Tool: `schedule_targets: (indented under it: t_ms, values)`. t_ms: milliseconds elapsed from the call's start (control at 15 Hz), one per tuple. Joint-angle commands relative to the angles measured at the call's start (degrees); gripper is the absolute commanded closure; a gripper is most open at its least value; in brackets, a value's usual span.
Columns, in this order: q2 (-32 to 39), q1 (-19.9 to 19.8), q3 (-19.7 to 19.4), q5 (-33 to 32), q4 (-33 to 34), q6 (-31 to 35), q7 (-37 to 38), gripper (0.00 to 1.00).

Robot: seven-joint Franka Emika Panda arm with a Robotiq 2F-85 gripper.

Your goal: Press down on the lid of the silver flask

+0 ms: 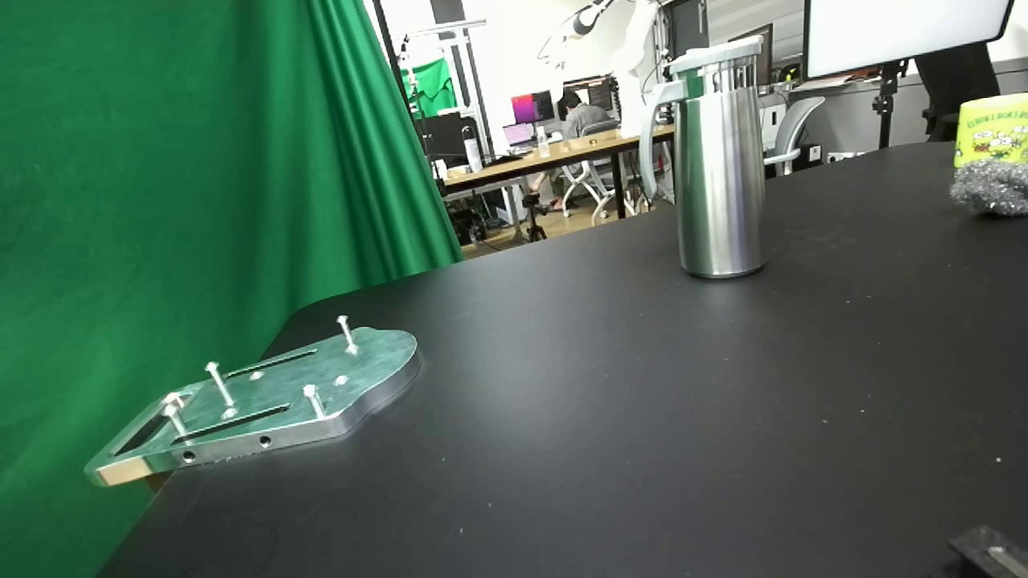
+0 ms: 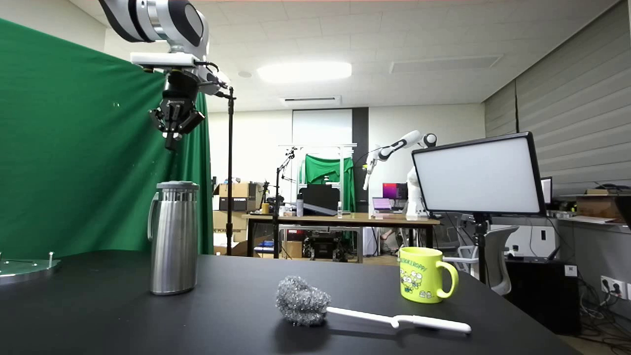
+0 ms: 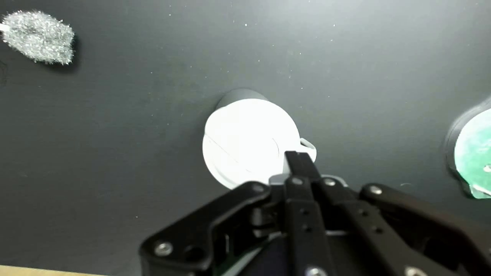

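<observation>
The silver flask [image 1: 720, 185] stands upright on the black table, with a grey handle on one side. It also shows in an exterior view [image 2: 173, 241]. Its lid [image 2: 177, 185] is the flat cap on top, light grey in an exterior view [image 1: 717, 54]. In the wrist view the lid [image 3: 247, 132] looks overexposed white. My gripper [image 2: 171, 143] points down above the lid, with a gap between fingertips and lid. In the wrist view the gripper's fingertips [image 3: 302, 157] are together with nothing between them, and cover the lid's edge near the handle.
A greenish plate with pegs [image 1: 297, 385] lies at the table's edge; it also shows in the wrist view [image 3: 475, 153]. A steel-wool brush [image 2: 301, 301] with a white handle and a yellow-green mug [image 2: 420, 278] are on the table. A green curtain [image 1: 201, 177] hangs behind.
</observation>
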Motion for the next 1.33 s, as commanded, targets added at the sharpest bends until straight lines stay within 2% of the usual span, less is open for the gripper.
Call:
schedule_targets:
  t_ms: [0, 667, 1267]
  values:
    - [0.0, 0.1, -0.1, 0.0, 0.2, -0.2, 0.0, 0.99]
    - [-0.3, 0.0, -0.2, 0.8, -1.2, 1.1, 0.3, 1.00]
    - [-1.0, -0.5, -0.7, 0.8, -6.9, 10.7, 0.9, 1.00]
